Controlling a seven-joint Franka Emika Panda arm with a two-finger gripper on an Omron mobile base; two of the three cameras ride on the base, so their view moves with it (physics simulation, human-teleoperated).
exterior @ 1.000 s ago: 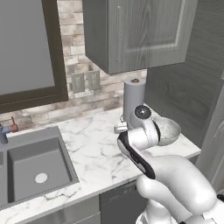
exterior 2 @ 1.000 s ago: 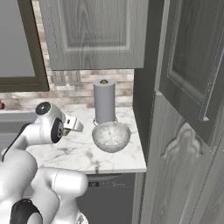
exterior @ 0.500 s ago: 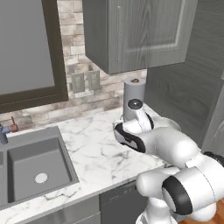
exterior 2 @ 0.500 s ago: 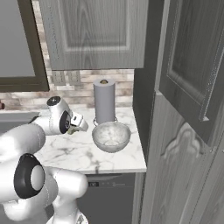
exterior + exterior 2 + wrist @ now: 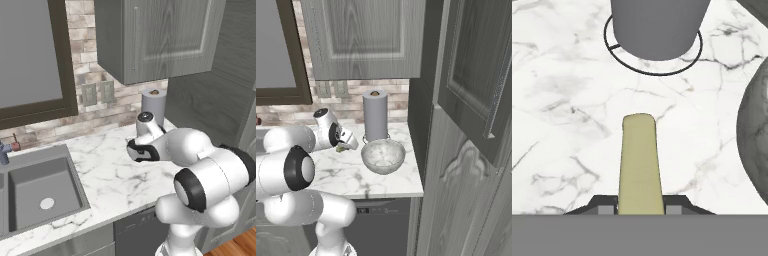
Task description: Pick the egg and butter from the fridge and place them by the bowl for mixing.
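Butter, slim olive-yellow stick (image 5: pixel 640 165), clamped lengthwise in two-finger gripper (image 5: pixel 640 207), poised over white marble counter (image 5: pixel 567 125) left of grey paper-towel roll (image 5: pixel 657 25) and speckled grey bowl (image 5: pixel 383 155): probably drop spot for mixing.

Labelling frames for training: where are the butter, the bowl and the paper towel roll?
butter (image 5: pixel 640 165), hand view, middle of the stick.
bowl (image 5: pixel 383 156), right base view, inner wall.
paper towel roll (image 5: pixel 375 116), right base view, side.
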